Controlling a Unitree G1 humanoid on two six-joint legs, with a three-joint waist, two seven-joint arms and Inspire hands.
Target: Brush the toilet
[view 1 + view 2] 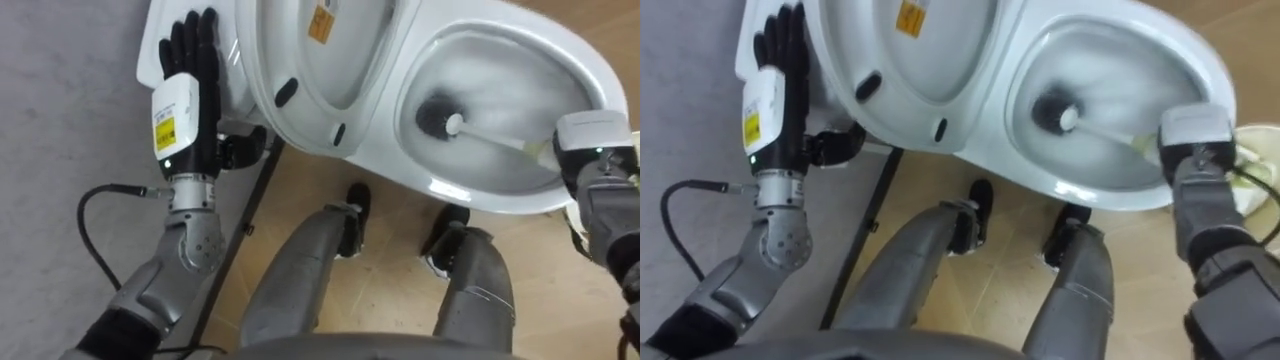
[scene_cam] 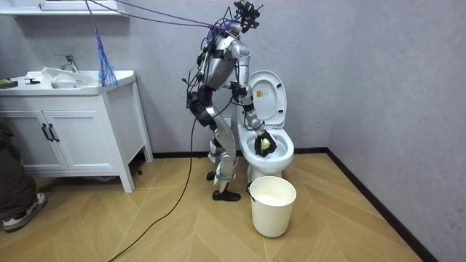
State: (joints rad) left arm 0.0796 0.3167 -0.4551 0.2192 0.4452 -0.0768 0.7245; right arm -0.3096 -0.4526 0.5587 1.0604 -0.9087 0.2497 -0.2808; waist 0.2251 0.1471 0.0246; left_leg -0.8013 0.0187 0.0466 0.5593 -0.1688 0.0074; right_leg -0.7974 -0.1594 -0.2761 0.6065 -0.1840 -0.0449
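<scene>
Left eye view first: find the dark head of the toilet brush (image 1: 436, 116) low in the toilet bowl (image 1: 490, 197), against the inner wall on the side toward the raised seat (image 1: 330, 70). Follow the white handle back to the right hand (image 1: 597, 140), closed around its end at the bowl's rim on the robot's right. Note the left hand (image 1: 195, 70), fingers straight, lying flat on the cistern top (image 1: 152, 45), probably as a support; better to leave it there.

For a good scrub, press the bristles firmly onto the porcelain and sweep in circles around the whole wall, then up under the rim, not only on one spot. Hold the handle clear of the rim, to avoid levering against it. Move slowly, to avoid splashing.

In the room view, mind the white bucket (image 2: 273, 207) on the floor just in front of the toilet; take no careless step toward it.
</scene>
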